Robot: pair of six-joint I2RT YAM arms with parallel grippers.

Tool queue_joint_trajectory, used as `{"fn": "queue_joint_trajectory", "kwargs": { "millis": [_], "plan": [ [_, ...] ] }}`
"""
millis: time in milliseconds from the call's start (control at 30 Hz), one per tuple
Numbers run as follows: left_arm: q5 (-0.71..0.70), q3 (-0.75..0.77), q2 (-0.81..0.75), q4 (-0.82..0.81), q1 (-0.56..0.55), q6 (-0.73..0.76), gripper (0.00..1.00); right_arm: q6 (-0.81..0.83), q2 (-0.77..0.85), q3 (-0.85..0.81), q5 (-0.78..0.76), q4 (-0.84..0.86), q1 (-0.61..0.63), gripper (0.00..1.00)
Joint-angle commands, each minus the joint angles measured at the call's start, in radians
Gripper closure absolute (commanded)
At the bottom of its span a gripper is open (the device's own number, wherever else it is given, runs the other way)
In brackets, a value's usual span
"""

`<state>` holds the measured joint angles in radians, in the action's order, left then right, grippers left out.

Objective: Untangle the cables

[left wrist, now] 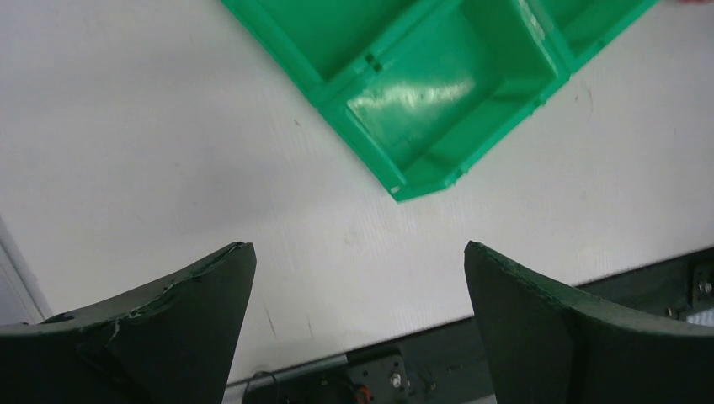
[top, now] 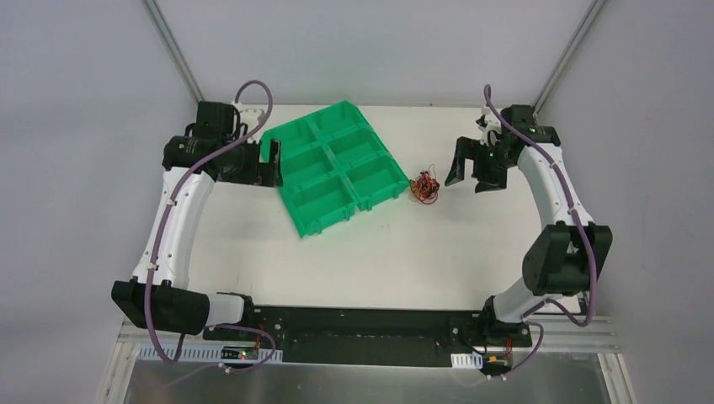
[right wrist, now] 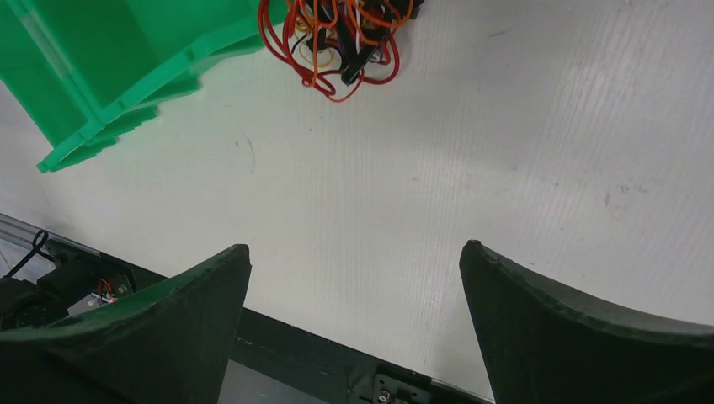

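Observation:
The cables (top: 424,187) lie as one small tangled bundle of red, orange, yellow, black and white wires on the white table, just right of the green tray (top: 333,164). In the right wrist view the bundle (right wrist: 341,38) sits at the top edge, beside the tray's corner (right wrist: 101,84). My right gripper (top: 471,178) is open and empty, a short way right of the bundle. My left gripper (top: 271,164) is open and empty at the tray's left edge. The left wrist view shows the tray's compartments (left wrist: 438,93) and just a sliver of the cables at the top right corner.
The green tray has several empty compartments and lies skewed on the table. The black base rail (top: 362,324) runs along the near edge. Grey walls with metal posts (top: 173,50) close in the back corners.

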<state>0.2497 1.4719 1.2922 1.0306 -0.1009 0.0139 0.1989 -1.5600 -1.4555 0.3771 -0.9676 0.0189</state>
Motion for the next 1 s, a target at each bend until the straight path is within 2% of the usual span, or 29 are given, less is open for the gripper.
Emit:
{"fn": "queue_joint_trajectory", "kwargs": {
  "millis": [0,133,333,467,600,633,667,800,967],
  "plan": [
    [-0.073,0.145,0.028,-0.113,0.004,-0.002,0.00,-0.013,-0.137,-0.110,-0.022,0.024,0.032,0.01],
    [-0.022,0.173,0.046,-0.199,0.004,0.037,0.00,-0.015,-0.271,-0.202,-0.034,0.025,0.069,0.06],
    [0.101,0.199,0.097,-0.204,0.003,0.073,0.00,-0.011,-0.455,-0.303,-0.053,0.039,0.116,0.15],
    [0.151,0.192,0.114,-0.206,0.001,0.075,0.00,0.007,-0.550,-0.331,-0.069,0.040,0.124,0.38],
    [0.190,0.181,0.119,-0.209,-0.005,0.078,0.00,0.061,-0.525,-0.289,-0.082,0.019,0.118,0.78],
    [0.213,0.176,0.118,-0.209,-0.006,0.078,0.00,0.080,-0.491,-0.259,-0.081,0.017,0.114,0.93],
    [0.243,0.169,0.114,-0.209,-0.008,0.077,0.00,0.097,-0.444,-0.228,-0.081,0.017,0.108,1.00],
    [0.381,0.128,0.101,-0.223,-0.042,0.074,0.00,0.189,-0.221,-0.097,0.010,0.003,0.071,1.00],
    [0.607,0.051,0.043,-0.316,-0.125,0.083,0.00,0.243,-0.011,-0.090,0.288,-0.128,0.052,1.00]
  ]
}}
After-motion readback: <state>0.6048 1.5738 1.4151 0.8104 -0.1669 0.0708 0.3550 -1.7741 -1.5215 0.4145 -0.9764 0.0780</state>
